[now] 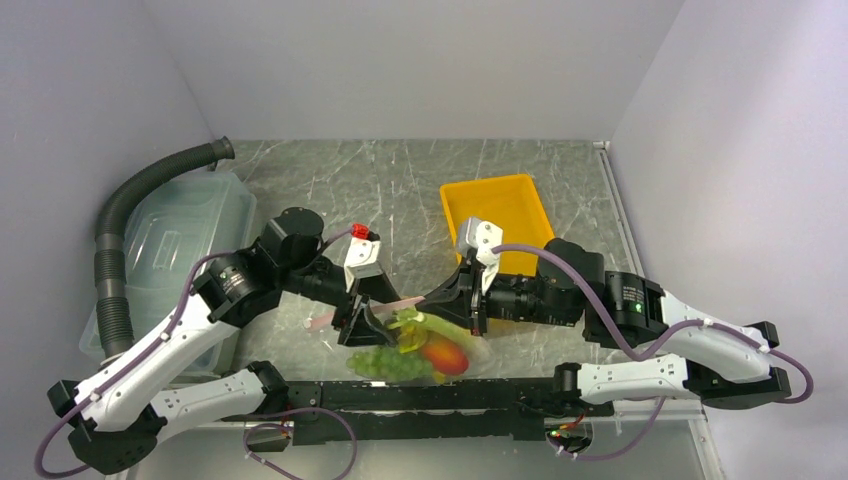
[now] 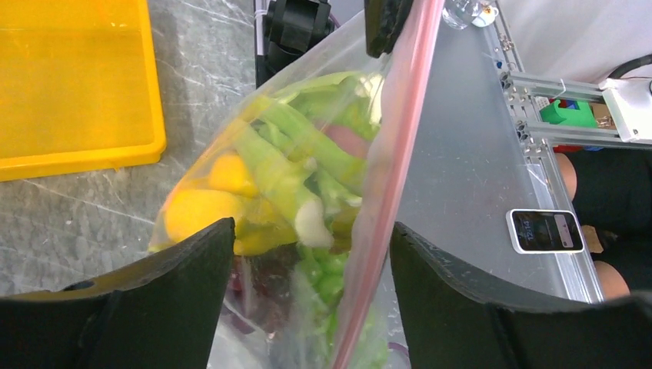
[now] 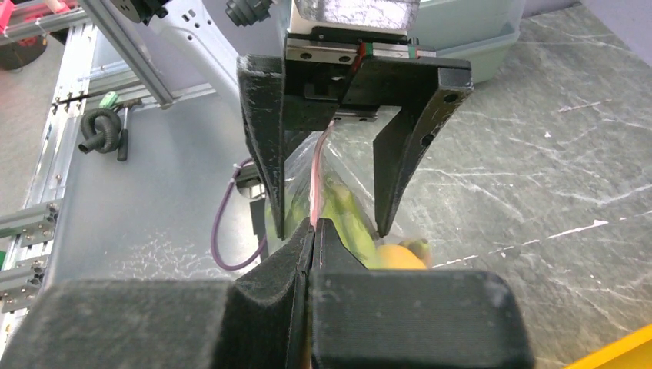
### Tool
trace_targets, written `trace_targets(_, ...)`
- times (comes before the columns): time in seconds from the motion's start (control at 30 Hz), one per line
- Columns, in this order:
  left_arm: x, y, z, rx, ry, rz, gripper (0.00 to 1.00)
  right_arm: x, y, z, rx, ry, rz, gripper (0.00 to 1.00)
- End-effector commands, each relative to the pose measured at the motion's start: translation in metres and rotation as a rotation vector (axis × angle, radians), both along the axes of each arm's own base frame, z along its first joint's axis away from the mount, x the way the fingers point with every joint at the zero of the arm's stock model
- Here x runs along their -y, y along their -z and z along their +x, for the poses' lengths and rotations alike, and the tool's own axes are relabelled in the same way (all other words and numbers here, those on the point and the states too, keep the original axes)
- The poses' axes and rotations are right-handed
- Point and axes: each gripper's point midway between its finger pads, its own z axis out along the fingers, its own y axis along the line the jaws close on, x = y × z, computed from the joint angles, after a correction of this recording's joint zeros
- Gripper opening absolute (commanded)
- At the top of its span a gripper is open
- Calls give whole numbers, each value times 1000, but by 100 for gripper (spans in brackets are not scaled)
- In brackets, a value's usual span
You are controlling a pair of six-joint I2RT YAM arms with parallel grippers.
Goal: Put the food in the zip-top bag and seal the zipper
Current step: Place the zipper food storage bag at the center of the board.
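Note:
The zip-top bag [image 1: 415,345] hangs between my two grippers, just above the table's near edge. Through the clear plastic the food shows: a pale green leek [image 2: 284,154], a yellow banana [image 2: 192,211], green grapes [image 1: 385,362] and a red-orange fruit [image 1: 445,353]. The pink zipper [image 2: 392,154] runs along the top of the bag. My right gripper [image 3: 314,227] is shut on the zipper at one end. Partway along, my left gripper [image 2: 311,231] stands open astride the strip, with a gap between each finger [image 2: 184,269] and the plastic.
A yellow tray [image 1: 500,200] sits behind the right arm. At the far left stand a translucent lidded bin [image 1: 170,240] and a grey ribbed hose [image 1: 115,220]. A phone [image 2: 546,231] lies on the metal frame in front of the table.

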Motion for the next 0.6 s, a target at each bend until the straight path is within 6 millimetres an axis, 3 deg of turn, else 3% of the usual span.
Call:
trace_targets(0.0,0,6,2,17,9,12,73,9,-79,-2,50,1,249,0)
trace_targets(0.1,2,11,6,6,2,40,56,9,-79,-1,49,7,249,0)
trace_targets(0.27,5,16,17,3,-43,81,3,12,-79,-2,45,6,257,0)
trace_targets(0.57,5,6,29,47,-125,61,0,19,-74,8,38,71,250,0)
